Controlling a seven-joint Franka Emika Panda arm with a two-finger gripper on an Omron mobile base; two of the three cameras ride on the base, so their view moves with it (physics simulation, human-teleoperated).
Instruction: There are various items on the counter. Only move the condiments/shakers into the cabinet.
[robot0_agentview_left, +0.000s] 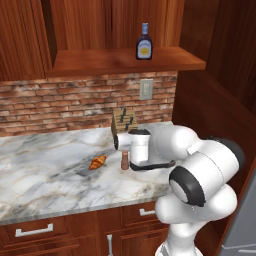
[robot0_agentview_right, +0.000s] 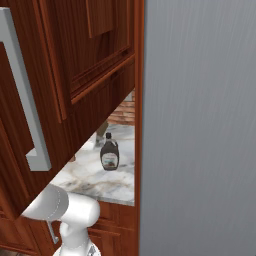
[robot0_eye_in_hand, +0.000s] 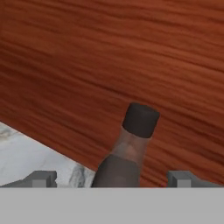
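Gripper (robot0_eye_in_hand: 111, 178) with fingers spread wide, holding nothing; the dark-brown black-capped bottle (robot0_eye_in_hand: 131, 148) stands upright between the fingertips, on the marble counter (robot0_agentview_left: 45, 165) before a reddish wood panel. Brown shaker (robot0_agentview_left: 124, 160) just beside the arm; croissant (robot0_agentview_left: 98, 162) to its left. Knife block (robot0_agentview_left: 123, 121) behind, against the brick wall. Dark-blue bottle (robot0_agentview_left: 144, 43) upright on the cabinet shelf (robot0_agentview_left: 100, 61).

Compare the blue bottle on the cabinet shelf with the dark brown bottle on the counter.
The blue bottle stands on the cabinet shelf; the dark brown bottle stands on the counter. The blue bottle's label is pale blue-white with a yellow patch, the brown bottle's pale. Both are upright, narrow-necked and dark.
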